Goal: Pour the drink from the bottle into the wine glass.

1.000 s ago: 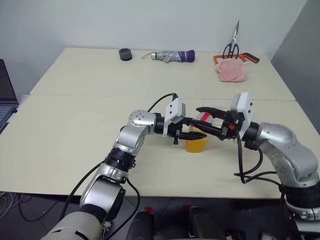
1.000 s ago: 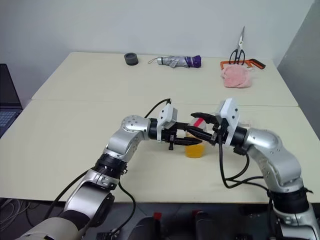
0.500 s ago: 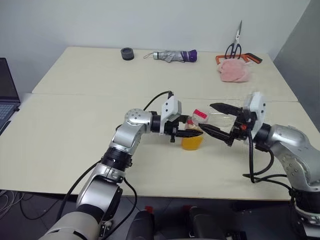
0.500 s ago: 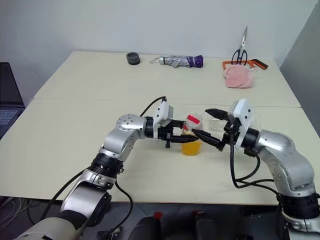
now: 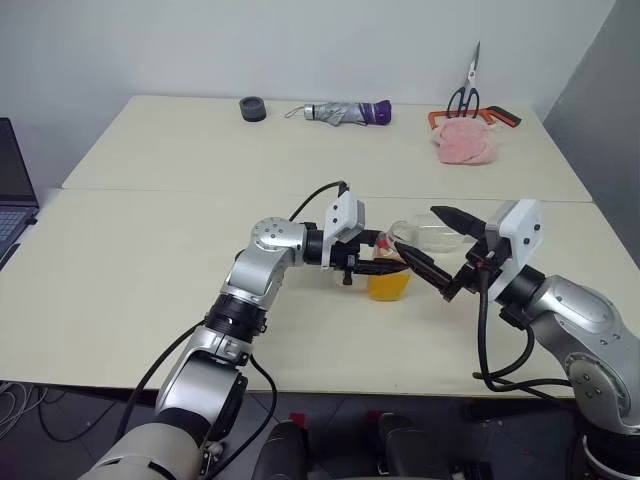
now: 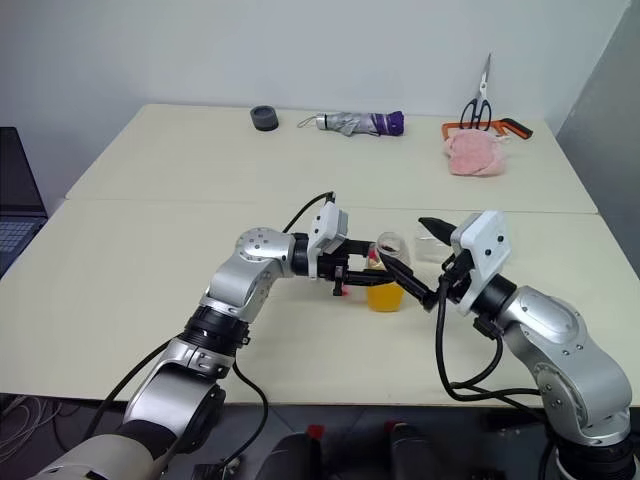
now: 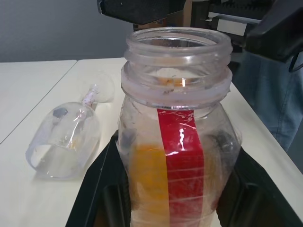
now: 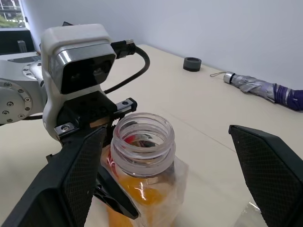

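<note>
Umbrella (image 5: pixel 345 112), scissors (image 5: pixel 465 92), pink cloth (image 5: pixel 464 142)

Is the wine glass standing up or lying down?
Lying down. The wine glass rests on its side on the table, open rim facing the left wrist camera, stem pointing away.

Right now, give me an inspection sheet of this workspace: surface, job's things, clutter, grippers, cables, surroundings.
Surface: pale table, seam across the middle.
Job's things: bottle upright, cap off, orange drink inside; wine glass lying on its side beside it, empty.
Clutter: at the far edge, dark ring, folded umbrella, scissors, pink cloth.
Grippers: left gripper shut on the bottle; right gripper open, near the bottle's mouth.
Cables: black cable looping at the right arm.
Surroundings: laptop at the left, pale wall behind.
</note>
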Motion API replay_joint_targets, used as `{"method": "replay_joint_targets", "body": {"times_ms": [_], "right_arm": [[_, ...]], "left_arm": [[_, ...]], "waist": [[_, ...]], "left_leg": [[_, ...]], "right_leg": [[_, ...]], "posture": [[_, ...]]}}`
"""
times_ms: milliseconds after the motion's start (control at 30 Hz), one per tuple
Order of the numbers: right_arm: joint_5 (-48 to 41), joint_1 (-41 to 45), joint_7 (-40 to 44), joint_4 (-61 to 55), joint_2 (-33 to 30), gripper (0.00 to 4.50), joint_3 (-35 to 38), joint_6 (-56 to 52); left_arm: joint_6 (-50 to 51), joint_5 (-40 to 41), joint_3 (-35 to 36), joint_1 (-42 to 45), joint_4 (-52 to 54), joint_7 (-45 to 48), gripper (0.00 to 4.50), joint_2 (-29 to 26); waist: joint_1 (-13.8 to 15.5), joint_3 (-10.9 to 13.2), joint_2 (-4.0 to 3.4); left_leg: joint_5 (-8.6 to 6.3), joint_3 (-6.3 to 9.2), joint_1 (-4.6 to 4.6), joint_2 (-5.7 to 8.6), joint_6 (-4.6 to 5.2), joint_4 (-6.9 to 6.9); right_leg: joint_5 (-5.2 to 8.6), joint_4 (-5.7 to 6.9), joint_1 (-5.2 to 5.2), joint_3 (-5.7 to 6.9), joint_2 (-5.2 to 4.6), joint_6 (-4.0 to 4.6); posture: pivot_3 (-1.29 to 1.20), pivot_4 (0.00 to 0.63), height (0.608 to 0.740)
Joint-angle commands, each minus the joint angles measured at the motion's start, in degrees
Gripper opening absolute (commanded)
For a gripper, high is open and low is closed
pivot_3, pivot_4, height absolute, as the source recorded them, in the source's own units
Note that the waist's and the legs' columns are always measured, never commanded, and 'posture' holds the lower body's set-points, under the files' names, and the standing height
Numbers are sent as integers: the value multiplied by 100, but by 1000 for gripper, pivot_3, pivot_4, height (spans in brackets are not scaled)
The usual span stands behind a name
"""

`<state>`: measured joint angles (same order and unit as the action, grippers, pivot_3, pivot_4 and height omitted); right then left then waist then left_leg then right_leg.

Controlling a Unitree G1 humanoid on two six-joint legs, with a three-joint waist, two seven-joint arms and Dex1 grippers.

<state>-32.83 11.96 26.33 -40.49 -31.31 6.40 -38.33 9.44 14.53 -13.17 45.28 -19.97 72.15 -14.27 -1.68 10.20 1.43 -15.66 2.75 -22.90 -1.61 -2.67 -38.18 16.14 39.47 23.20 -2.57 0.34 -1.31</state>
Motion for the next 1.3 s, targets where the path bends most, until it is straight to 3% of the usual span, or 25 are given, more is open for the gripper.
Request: {"method": "replay_joint_targets", "body": {"times_ms": [33,633,1300], "right_arm": [[-124,-24,27,-187,-134,4410,270,13],[-1234,-559,821,-338,-1309,4410,863,-559],[-1235,-610,694,-451,-1290,4410,624,-569]], "left_arm": [[-135,122,100,127,204,26,1762,25],[-107,233,208,115,198,-63,1762,11],[377,606,689,381,385,-272,1762,-202]], "waist": [[0,0,0],[1,0,0],[1,1,1]], "left_leg": [[0,0,0,0,0,0],[0,0,-1,0,0,0],[0,1,-2,0,0,-1]], "right_leg": [[0,0,0,0,0,0],[0,-2,0,-1,1,0],[0,-2,0,1,2,0]], "posture": [[0,150,740],[0,150,740],[0,150,740]]}}
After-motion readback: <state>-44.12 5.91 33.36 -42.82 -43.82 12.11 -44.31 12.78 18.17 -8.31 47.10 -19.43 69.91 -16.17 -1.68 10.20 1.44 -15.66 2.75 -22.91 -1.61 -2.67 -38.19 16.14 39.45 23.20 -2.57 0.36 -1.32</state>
